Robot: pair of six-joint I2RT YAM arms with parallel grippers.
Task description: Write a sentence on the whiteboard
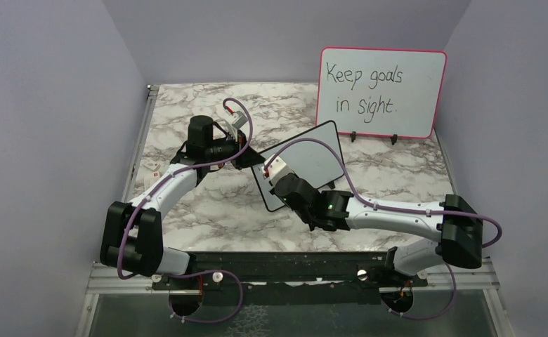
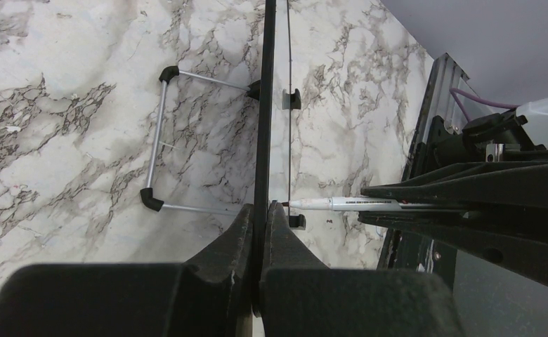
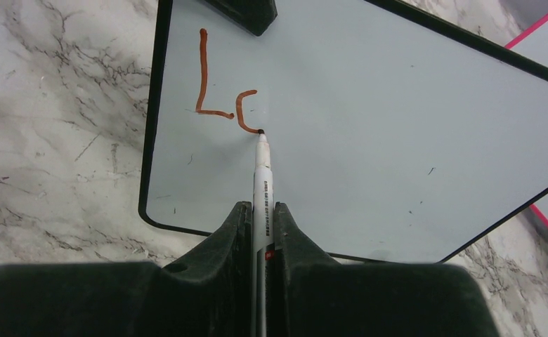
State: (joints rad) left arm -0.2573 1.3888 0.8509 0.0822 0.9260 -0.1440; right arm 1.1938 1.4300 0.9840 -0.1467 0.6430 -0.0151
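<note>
At the middle of the marble surface (image 1: pixel 222 210), the whiteboard (image 1: pixel 320 158) is held off the marble, tilted, with one corner pointing toward the rear. The left end effector (image 2: pixel 259 210) is clamped on the board's thin black edge, one finger on each face. From the left wrist the board shows edge-on, its two small black feet (image 2: pixel 294 98) on the writing side and a wire stand (image 2: pixel 157 140) with black caps on the back side.

The right end effector (image 3: pixel 261 207) is closed around a white marker (image 3: pixel 262 175), whose tip touches the board face. Of the sentence (image 3: pixel 203 70), only a reddish-brown "L" and a partly drawn next letter are there, close to the board's left edge and above its rounded lower-left corner. To the right of the writing, the white face runs bare to the far frame.

A pink-framed board (image 1: pixel 412 105) reading "Keep goals in sight" stands at the back right. In the top view, the whiteboard's far corner sits near its lower-left corner. Bare marble lies left of and in front of the held board.
</note>
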